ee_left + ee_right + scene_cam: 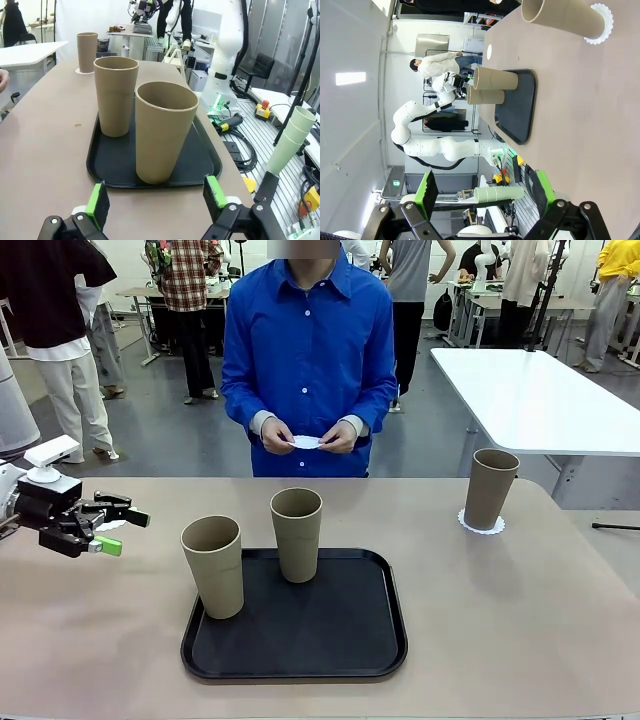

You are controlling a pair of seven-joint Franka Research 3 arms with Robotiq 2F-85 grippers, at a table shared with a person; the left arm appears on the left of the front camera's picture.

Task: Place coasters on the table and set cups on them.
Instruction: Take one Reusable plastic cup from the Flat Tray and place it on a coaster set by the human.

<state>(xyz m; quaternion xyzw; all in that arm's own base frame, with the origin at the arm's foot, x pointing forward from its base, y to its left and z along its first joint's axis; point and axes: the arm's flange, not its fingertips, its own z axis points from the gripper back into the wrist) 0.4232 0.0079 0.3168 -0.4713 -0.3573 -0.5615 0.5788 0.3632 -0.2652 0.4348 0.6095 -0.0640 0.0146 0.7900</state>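
Observation:
Two tan cups stand on a black tray [300,660], one at its left edge [213,565] and one at the back [297,533]. A third cup [492,488] stands on a lacy white coaster [482,524] on the beige table [520,620] at the right. The person at the far side holds another coaster [307,442] in both hands. A further coaster [490,50] lies flat on the table's left part. My left gripper [125,532] hovers open left of the tray, facing the nearest cup [165,132]. My right gripper [485,186] is open with nothing between its fingers.
A white table [540,400] stands behind the right far corner. Bare tabletop lies between the tray and the right-hand cup. A stack of pale green cups [292,137] sits off the table on the robot's side. Other people stand far behind.

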